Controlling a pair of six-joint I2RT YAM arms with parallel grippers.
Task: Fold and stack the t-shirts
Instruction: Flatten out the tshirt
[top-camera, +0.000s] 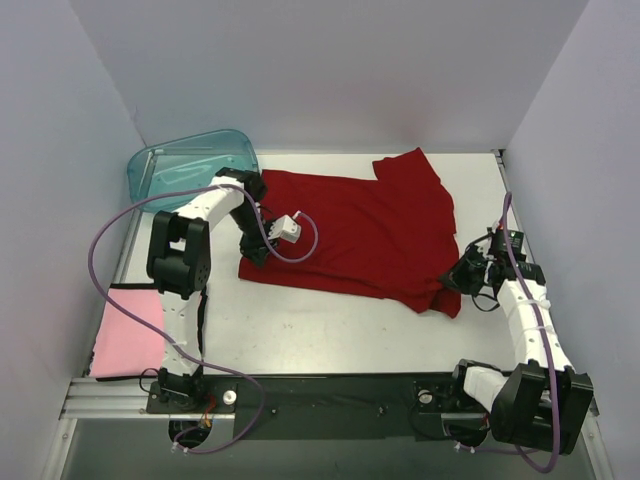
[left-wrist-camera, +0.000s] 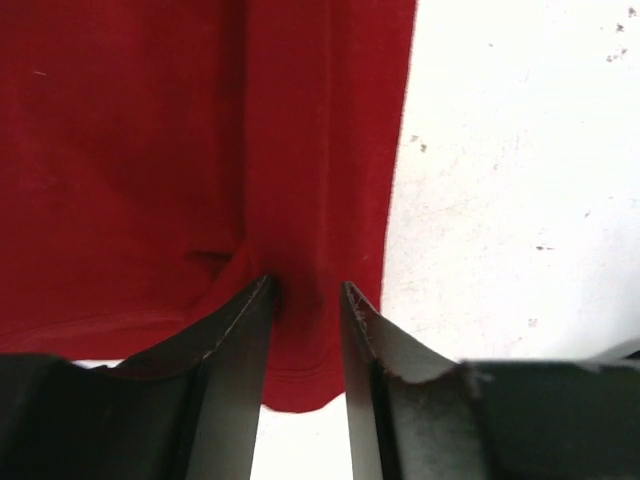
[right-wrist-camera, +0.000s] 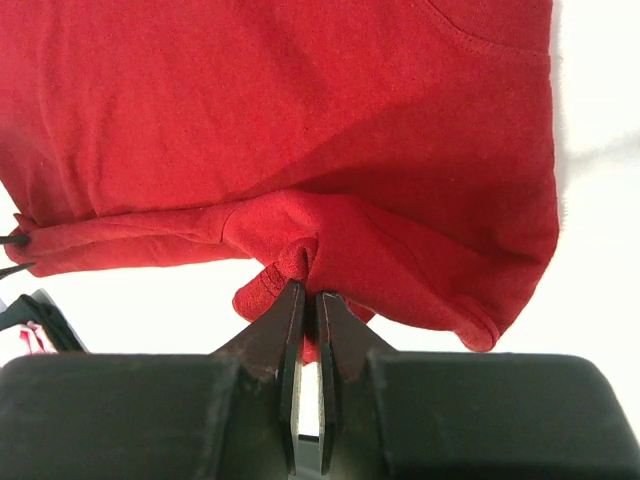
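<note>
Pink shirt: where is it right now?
In the top view, the pink shirt lies at the near left, beside the left arm, apart from the red shirt.

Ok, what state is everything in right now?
dark red t-shirt: spread out, unfolded, held at both near corners.
pink t-shirt: lying flat at near left, not held.
teal tub: far left, looks empty.
left fingers: shut on the dark red t-shirt's hem.
right fingers: shut on a bunched corner of it.

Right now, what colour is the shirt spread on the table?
Dark red t-shirt, plain; the top external view shows it best.
</note>
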